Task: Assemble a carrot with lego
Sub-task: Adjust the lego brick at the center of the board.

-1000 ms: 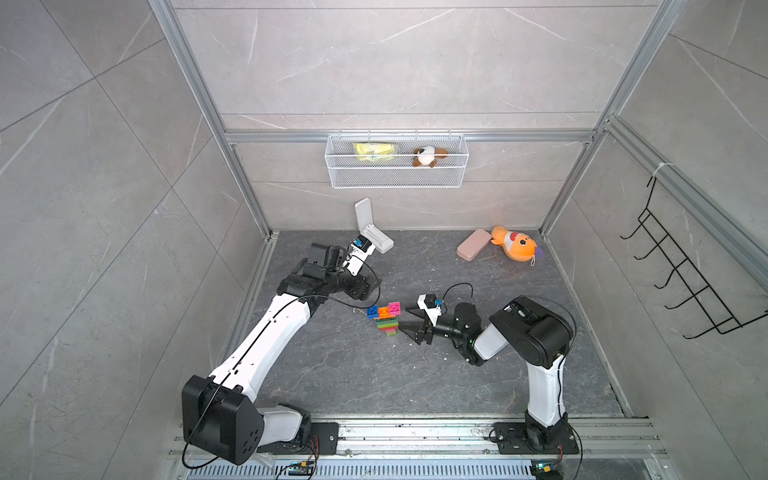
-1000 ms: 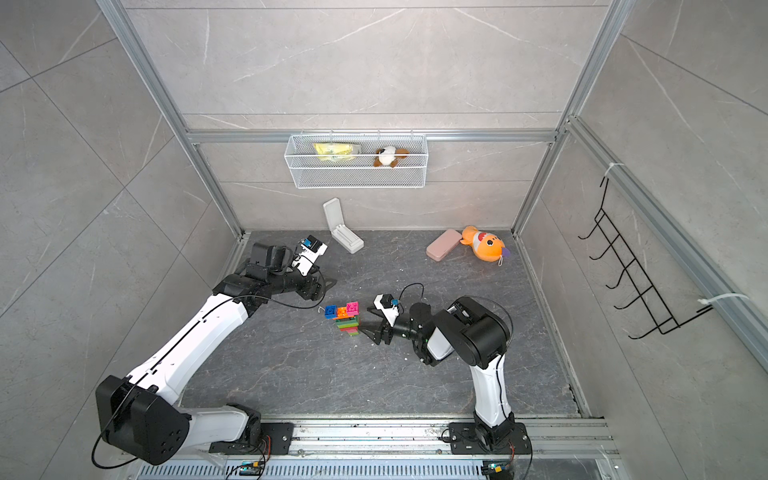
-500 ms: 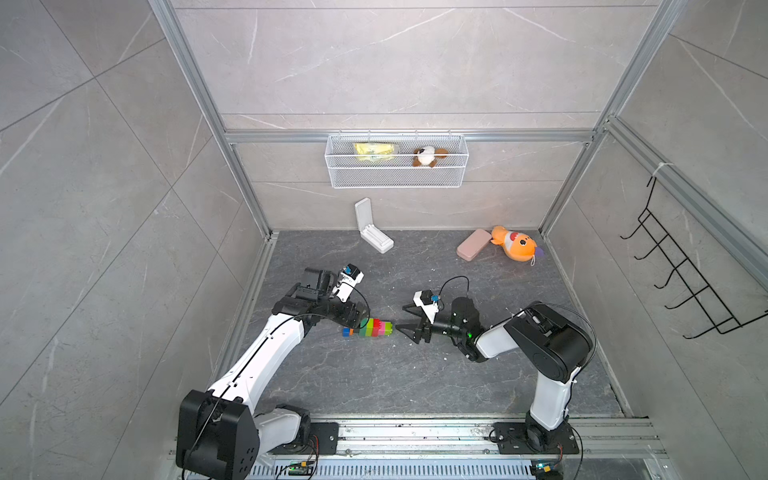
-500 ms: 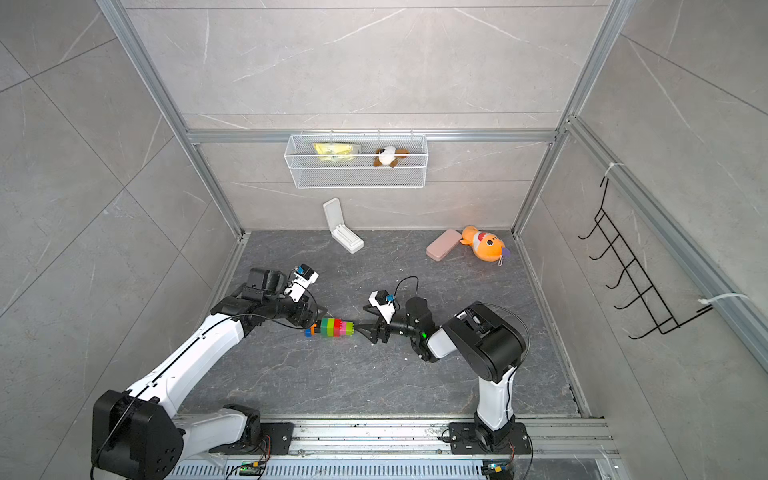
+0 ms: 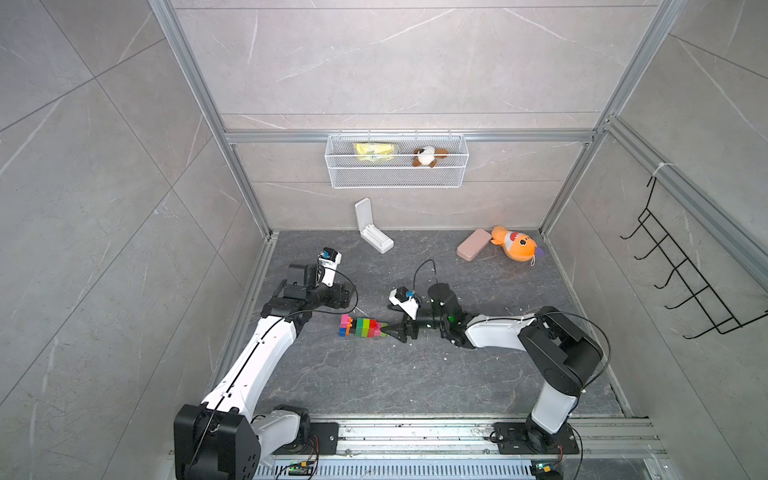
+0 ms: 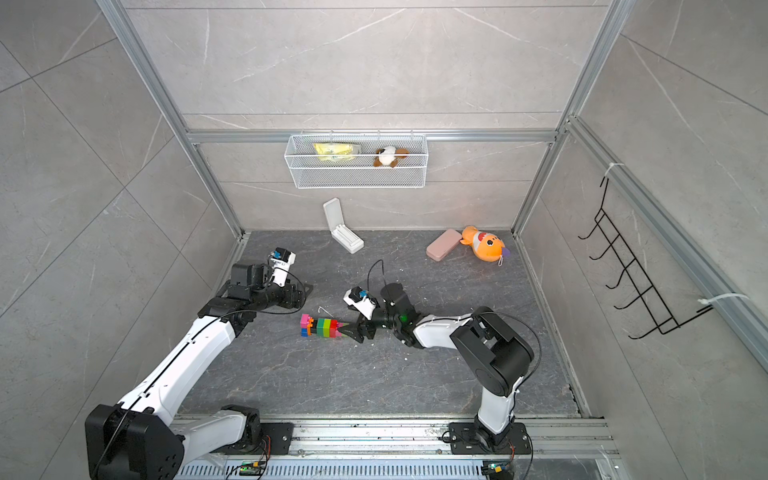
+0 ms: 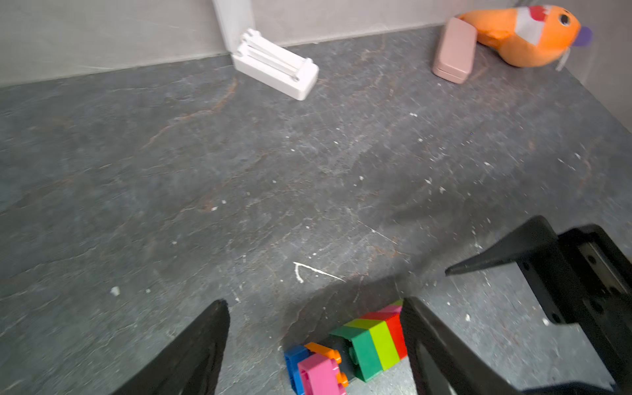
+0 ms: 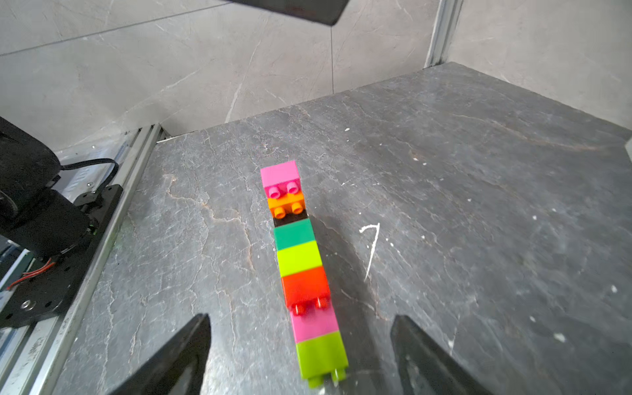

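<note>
The carrot (image 5: 362,327) lies on its side on the dark floor, a stack of lego with a pink, orange and blue wide end, then green, lime, red, pink and a lime tip. In both top views my right gripper (image 5: 392,329) stands open at the tip. In the right wrist view the lime tip (image 8: 319,355) lies between the fingers of that gripper (image 8: 301,318), touching neither. My left gripper (image 7: 314,302) is open and holds nothing. It hovers behind the carrot (image 7: 369,345), off its wide end (image 6: 306,325).
A white hinged case (image 5: 374,232) leans on the back wall. A pink case (image 5: 473,245) and an orange plush fish (image 5: 515,248) lie at the back right. A wire basket (image 5: 397,178) hangs on the back wall. A hook rack (image 5: 681,286) is on the right wall.
My left gripper has moved a little to the left and lower. The carrot now rests on the floor. The right gripper's jaws have opened wider at the tip.
</note>
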Controlling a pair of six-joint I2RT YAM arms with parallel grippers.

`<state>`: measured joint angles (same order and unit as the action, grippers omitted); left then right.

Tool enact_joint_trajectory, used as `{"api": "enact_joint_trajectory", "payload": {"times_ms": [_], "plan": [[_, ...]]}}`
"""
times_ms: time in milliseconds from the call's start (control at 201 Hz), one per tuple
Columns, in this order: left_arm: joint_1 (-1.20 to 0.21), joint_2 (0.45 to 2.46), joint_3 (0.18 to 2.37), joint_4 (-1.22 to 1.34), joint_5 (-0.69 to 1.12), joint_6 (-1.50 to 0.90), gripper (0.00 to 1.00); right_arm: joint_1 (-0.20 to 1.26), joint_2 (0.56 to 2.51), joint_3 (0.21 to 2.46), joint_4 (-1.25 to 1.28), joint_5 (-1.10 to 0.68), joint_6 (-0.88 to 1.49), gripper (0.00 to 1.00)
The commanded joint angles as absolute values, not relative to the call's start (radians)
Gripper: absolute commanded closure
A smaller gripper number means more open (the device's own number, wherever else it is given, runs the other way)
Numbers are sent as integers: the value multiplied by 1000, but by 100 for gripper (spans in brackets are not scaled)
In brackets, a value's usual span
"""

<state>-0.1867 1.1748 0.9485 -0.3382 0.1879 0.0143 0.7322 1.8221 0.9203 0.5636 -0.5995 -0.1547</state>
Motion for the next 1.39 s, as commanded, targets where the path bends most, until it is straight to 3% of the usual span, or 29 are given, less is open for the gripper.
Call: {"api": "enact_joint_trajectory", "payload": {"times_ms": [0, 562, 1080, 1388], "plan": [[-146, 1174, 1023, -333, 116, -65, 17, 757, 1875, 1014, 372, -574, -251, 13], [-77, 1172, 1048, -353, 147, -86, 17, 833, 2073, 1326, 76, -540, -333, 20], [-77, 1163, 1035, -347, 167, -78, 17, 839, 2100, 1388, 16, -555, -282, 59], [-77, 1147, 1021, -314, 236, -147, 19, 754, 1963, 1227, 175, -612, 16, 68]]}}
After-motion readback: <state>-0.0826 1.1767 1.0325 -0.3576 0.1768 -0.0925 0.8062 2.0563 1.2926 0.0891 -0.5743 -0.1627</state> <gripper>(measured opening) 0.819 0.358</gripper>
